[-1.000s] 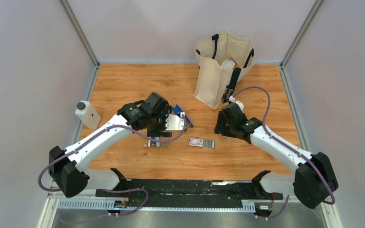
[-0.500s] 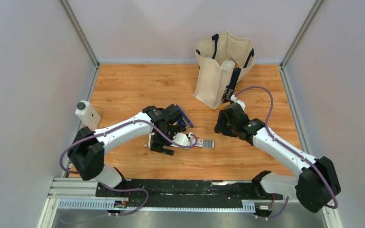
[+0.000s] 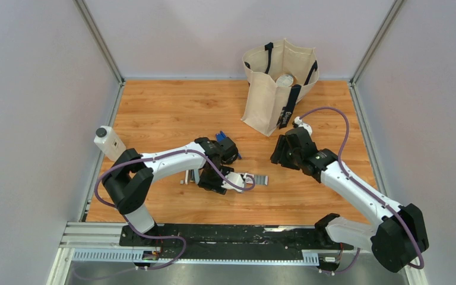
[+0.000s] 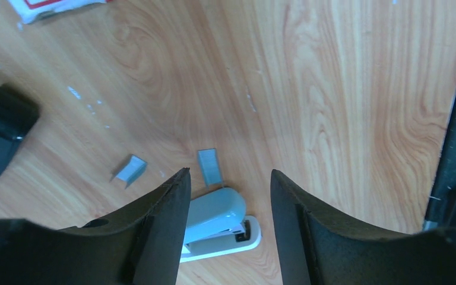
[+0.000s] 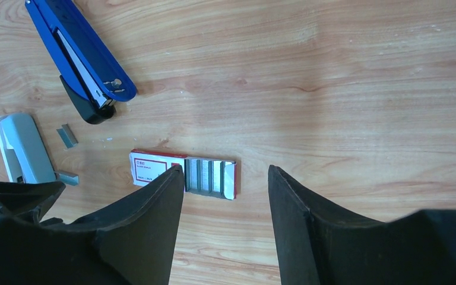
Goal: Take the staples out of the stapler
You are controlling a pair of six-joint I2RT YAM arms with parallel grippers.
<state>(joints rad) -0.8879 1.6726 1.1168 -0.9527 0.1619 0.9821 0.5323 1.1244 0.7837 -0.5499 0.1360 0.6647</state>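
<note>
The dark-blue stapler (image 5: pixel 77 47) lies hinged open on the wood, black end (image 5: pixel 86 107) toward the arms; from above only its blue tip (image 3: pixel 219 137) shows past the left arm. Two short staple strips (image 4: pixel 209 166) (image 4: pixel 130 169) lie loose beside it. My left gripper (image 4: pixel 227 173) (image 3: pixel 208 180) hangs open and empty over a pale grey stapler (image 4: pixel 217 221). The blue stapler's black end (image 4: pixel 3 113) sits at the left edge of that wrist view. My right gripper (image 5: pixel 225 169) (image 3: pixel 280 155) is open and empty, above the table to the right.
A red-and-white staple box (image 5: pixel 184 175) (image 3: pixel 256 179) lies open with strips inside, between the two grippers. A cream tote bag (image 3: pixel 276 86) stands at the back. A white bottle with a black cap (image 3: pixel 109 143) stands at the left edge.
The left arm has swung from beside the blue stapler toward the near side, over the pale grey stapler, its jaws narrowing. The right arm has shifted slightly.
</note>
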